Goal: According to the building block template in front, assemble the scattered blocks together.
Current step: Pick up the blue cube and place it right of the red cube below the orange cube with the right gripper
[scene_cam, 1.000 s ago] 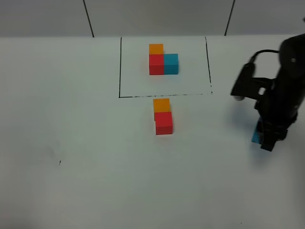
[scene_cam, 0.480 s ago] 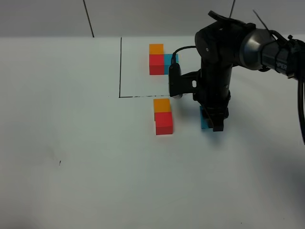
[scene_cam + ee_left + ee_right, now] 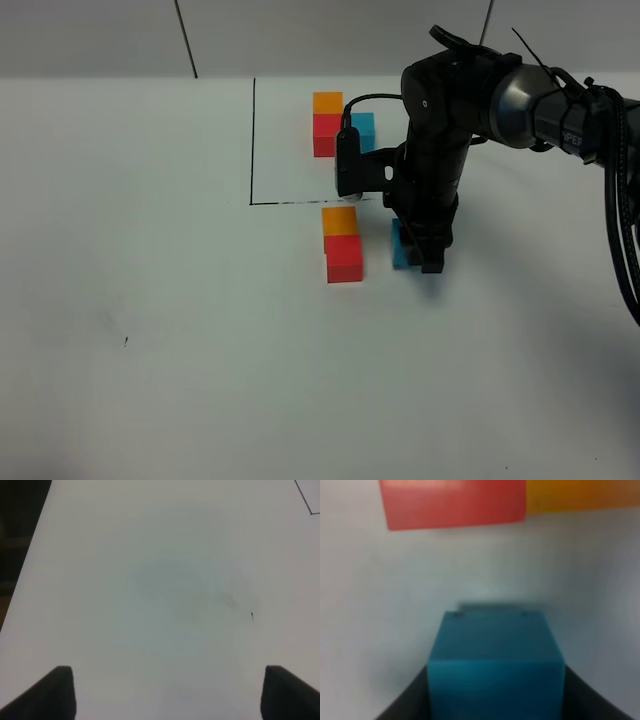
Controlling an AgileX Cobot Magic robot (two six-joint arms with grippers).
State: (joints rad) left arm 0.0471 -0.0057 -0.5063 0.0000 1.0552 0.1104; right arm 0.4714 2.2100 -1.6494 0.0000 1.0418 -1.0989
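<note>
The building block template is an orange cube (image 3: pixel 327 102), a red cube (image 3: pixel 325 135) and a blue cube (image 3: pixel 362 128) inside a black drawn outline (image 3: pixel 252 140); my right arm hides part of the blue one. Below the outline, the scattered orange block (image 3: pixel 339 221) and red block (image 3: pixel 344 258) sit joined in a column. My right gripper (image 3: pixel 420 250) is shut on the scattered blue block (image 3: pixel 403 245), low over the table with a small gap to the red block. The right wrist view shows the blue block (image 3: pixel 495 665) between the fingers, with the red block (image 3: pixel 455 502) and orange block (image 3: pixel 582 495) beyond. My left gripper (image 3: pixel 167 695) is open over bare table.
The white table (image 3: pixel 150 300) stretches left and towards the front. A small dark speck (image 3: pixel 126 341) marks it at the left. The right arm's cable (image 3: pixel 625 240) hangs at the right edge. The table's edge (image 3: pixel 30 565) shows in the left wrist view.
My right arm has carried the blue block leftward from the table's right side to just right of the red block. The orange and red blocks have not moved.
</note>
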